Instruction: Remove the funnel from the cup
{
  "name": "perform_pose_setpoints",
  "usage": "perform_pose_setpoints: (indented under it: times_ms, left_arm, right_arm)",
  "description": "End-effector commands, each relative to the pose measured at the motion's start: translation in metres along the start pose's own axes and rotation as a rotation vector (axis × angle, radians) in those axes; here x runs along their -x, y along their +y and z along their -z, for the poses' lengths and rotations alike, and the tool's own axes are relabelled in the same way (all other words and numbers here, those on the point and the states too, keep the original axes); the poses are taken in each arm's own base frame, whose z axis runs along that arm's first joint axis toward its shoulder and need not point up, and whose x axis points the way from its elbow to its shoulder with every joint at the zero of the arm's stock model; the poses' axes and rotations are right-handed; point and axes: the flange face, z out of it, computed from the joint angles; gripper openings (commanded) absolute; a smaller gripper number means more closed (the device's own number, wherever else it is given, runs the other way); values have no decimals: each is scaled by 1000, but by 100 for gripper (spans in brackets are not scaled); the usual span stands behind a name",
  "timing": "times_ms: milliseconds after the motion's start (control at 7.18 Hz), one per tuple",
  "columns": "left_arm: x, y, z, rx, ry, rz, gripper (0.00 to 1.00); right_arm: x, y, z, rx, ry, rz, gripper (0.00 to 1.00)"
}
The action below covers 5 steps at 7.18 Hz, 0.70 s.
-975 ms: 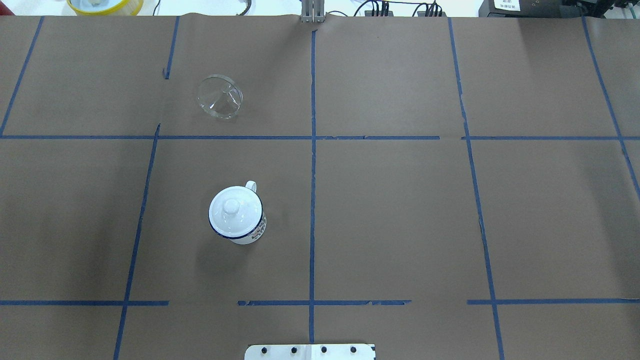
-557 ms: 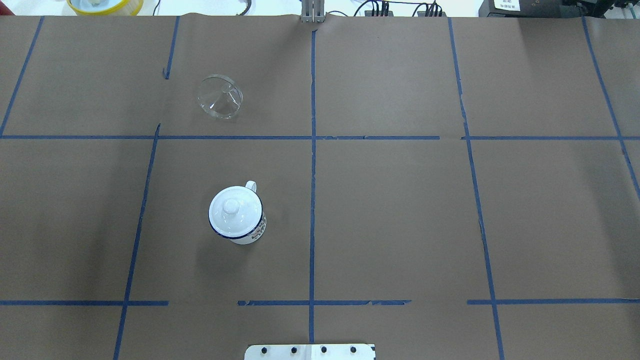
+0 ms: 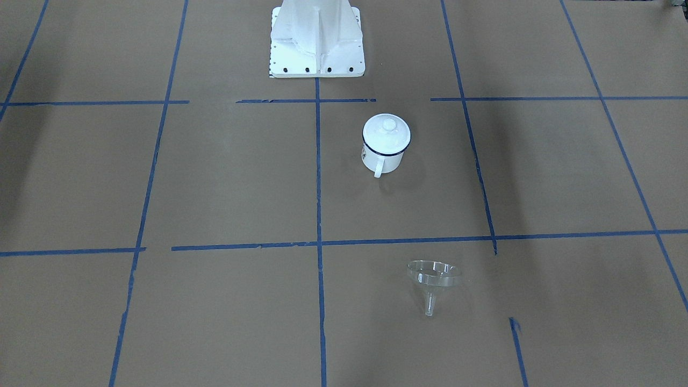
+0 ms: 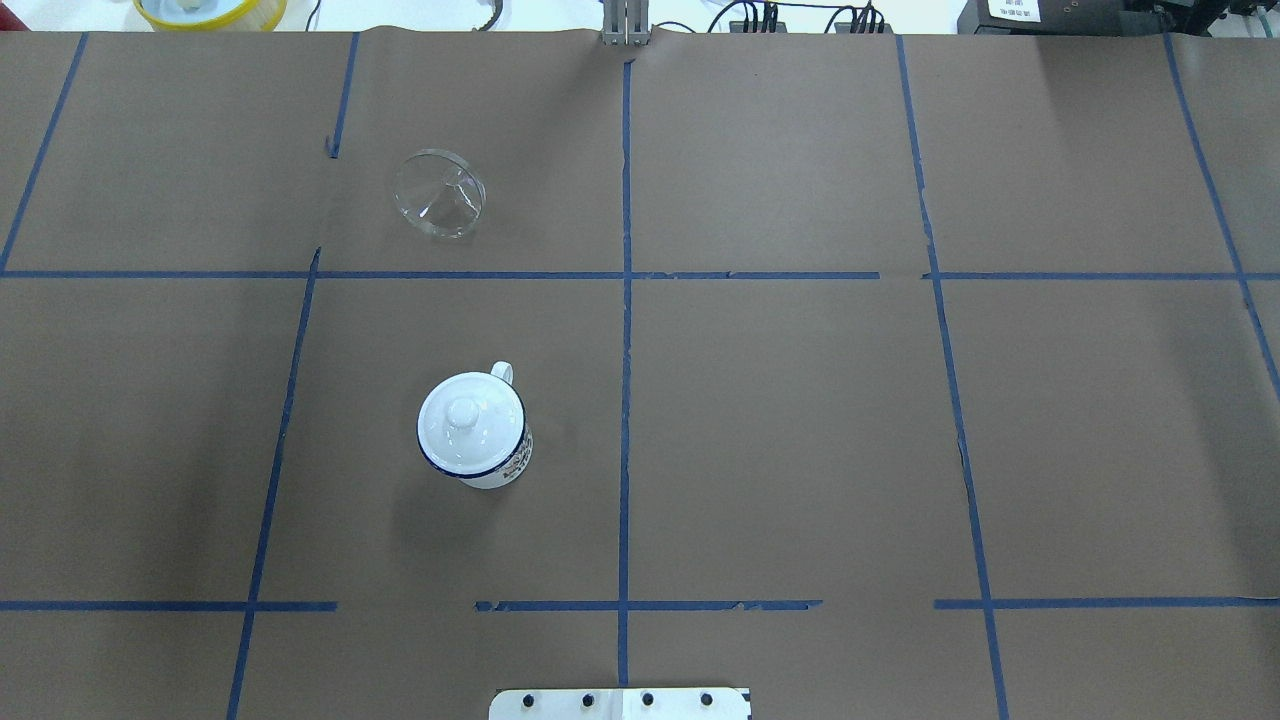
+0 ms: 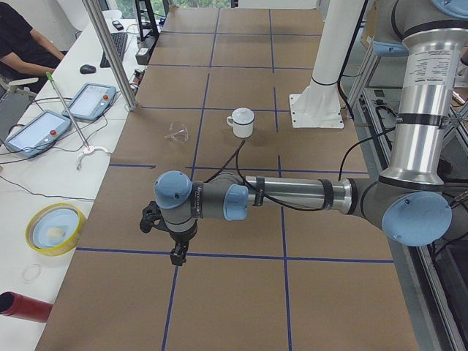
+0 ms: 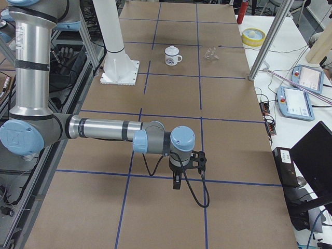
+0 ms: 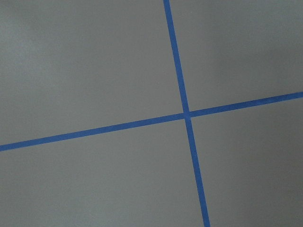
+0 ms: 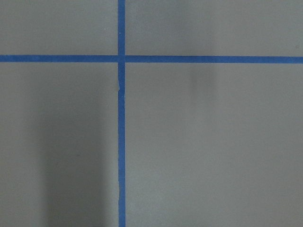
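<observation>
The clear funnel point(image 4: 440, 193) lies on its side on the brown paper, apart from the cup; it also shows in the front view point(image 3: 432, 277). The white cup point(image 4: 505, 468) with the dark blue rim stands upright nearer the robot base, handle toward the funnel, with a flat white knobbed lid point(image 4: 468, 420) on top. The left gripper point(image 5: 178, 254) and right gripper point(image 6: 177, 182) hang well above the table's two ends, far from both. They show only in the side views, so I cannot tell whether they are open or shut. The wrist views show only paper and blue tape.
The white robot base point(image 3: 317, 37) stands at the table's near edge. A yellow bowl point(image 5: 55, 228), a red cylinder point(image 5: 22, 307), teach pendants point(image 5: 36, 131) and a metal post point(image 5: 110, 51) are on the white bench beyond the far edge.
</observation>
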Motion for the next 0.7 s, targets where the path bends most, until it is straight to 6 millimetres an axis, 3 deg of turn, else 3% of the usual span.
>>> perform_pose_setpoints:
  times_ms: [0,557]
  left_arm:
    - [1,0,8,-12,-3,4,100]
    - [-1,18,16,-24,-6,13,100]
  right_arm:
    - [0,0,0,0,0,0,100]
    - [0,0,0,0,0,0,100]
